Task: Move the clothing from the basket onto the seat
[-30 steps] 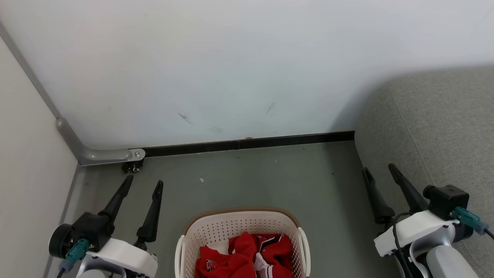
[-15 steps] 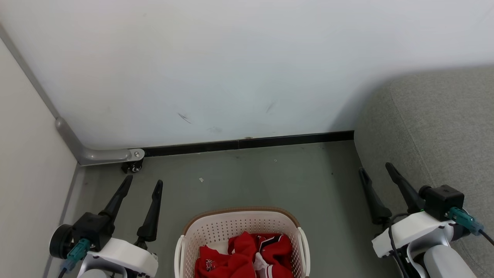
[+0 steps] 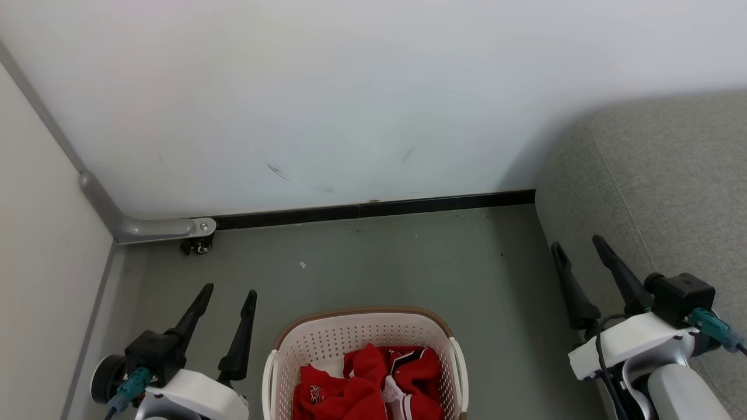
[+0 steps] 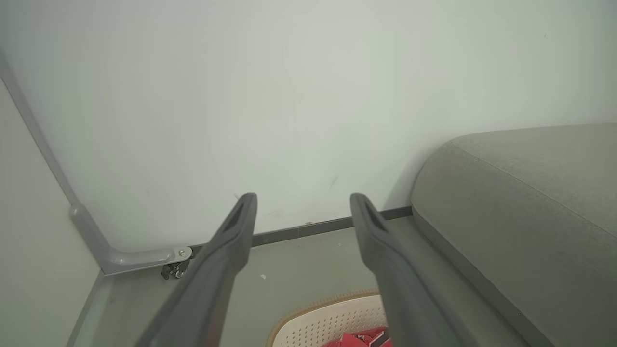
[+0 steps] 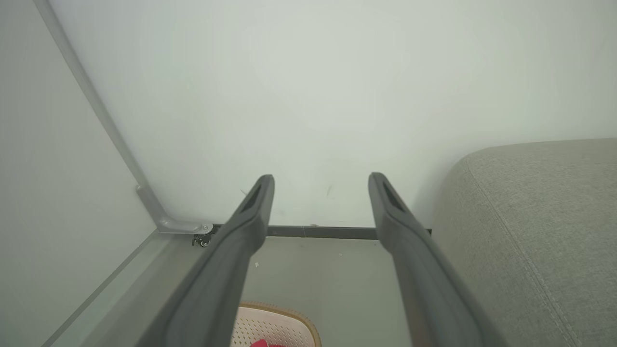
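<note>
red sports clothes (image 3: 365, 388): in a heap inside the basket, none taken out yet.
basket (image 3: 362, 313): on the grey floor (image 3: 379, 262), well away from the floor's wall edge, between my two pincers.
seat (image 3: 671, 186): big grey cushion along the floor's right edge; I see no clothes on it.
left pincer (image 3: 229, 289): wide open, holding nothing, just left of the basket.
right pincer (image 3: 578, 242): wide open, holding nothing, by the seat's near edge.
what changed: my head dipped a little, so the whole picture slid up. My left pincer came a bit lower and nearer the basket.
what it means: I think the job is only starting. Next I must reach down into the basket and pinch one piece.
</note>
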`<state>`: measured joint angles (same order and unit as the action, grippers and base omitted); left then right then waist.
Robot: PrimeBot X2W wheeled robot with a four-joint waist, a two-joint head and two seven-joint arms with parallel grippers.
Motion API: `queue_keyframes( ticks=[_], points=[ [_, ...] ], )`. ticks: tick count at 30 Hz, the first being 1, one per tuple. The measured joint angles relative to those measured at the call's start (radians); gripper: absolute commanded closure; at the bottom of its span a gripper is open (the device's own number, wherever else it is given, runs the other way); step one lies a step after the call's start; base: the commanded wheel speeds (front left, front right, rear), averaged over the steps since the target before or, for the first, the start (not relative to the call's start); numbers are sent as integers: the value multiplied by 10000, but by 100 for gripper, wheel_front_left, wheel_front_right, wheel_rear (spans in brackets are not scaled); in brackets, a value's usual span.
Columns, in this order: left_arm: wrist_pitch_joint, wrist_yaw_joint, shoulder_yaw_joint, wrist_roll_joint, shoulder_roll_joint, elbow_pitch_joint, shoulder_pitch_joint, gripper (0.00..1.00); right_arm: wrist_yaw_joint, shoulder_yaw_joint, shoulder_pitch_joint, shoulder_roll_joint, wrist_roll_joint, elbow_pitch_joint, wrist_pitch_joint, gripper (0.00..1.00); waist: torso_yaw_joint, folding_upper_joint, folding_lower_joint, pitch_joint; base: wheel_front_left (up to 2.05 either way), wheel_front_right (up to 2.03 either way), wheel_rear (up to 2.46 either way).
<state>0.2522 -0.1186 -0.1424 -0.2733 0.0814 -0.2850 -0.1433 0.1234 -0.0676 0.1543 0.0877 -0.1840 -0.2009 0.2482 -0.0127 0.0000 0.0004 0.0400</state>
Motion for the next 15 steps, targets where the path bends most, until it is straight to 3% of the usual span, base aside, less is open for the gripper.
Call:
queue_keyframes(
  ticks=[15],
  points=[
    [0, -77, -462, -100, -38, -604, -256, 0, 0, 293, 334, -153, 190, 562, 15, 0, -99, 0, 0, 596, 0, 0, 0]
  ],
)
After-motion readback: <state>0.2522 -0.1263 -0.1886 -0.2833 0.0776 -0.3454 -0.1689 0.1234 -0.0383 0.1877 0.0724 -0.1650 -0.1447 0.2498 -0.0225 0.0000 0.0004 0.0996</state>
